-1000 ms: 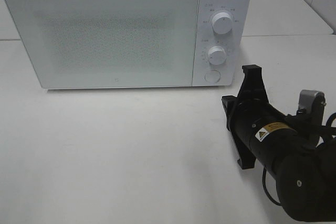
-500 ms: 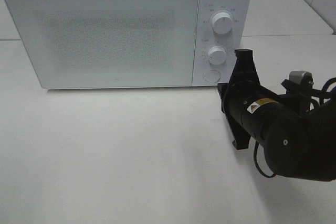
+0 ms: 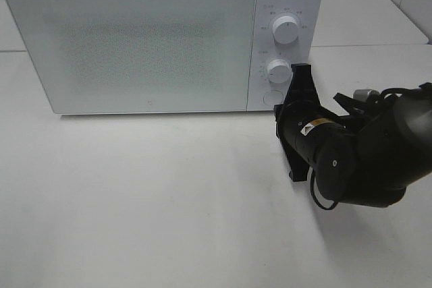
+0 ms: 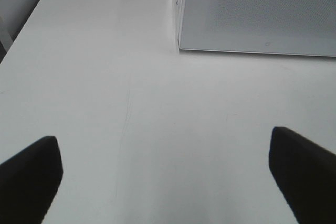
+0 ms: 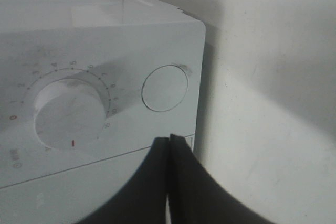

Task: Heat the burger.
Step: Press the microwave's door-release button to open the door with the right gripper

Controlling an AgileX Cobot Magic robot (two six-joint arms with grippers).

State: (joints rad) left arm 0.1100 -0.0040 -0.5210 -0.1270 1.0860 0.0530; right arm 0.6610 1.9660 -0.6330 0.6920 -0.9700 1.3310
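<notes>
- The white microwave (image 3: 135,45) stands at the back of the table (image 3: 135,200) with its door flush shut, so nothing can go in or come out until the door is released
- The burger does not show in any view; whether it sits behind the frosted door or somewhere off camera, I cannot tell
- The right gripper (image 5: 169,141) has its jaws pressed together into one blunt tip, which suits poking a control better than grasping
- In the right wrist view that tip hangs just short of the control panel, close beside the round door button (image 5: 165,88) and near the seam between door and panel; contact with the panel is not visible
- The lower dial (image 5: 68,113) sits next to the button, its red mark turned away from the zero, and the upper dial (image 3: 285,30) is above it, well apart from the tip
- The left gripper (image 4: 165,177) is spread wide and holds nothing; it hovers over bare table near the front corner of the oven on the left, likely waiting
- My judgement: the step in hand is pressing the button to release the door, and a slight miss could nudge the dial instead
</notes>
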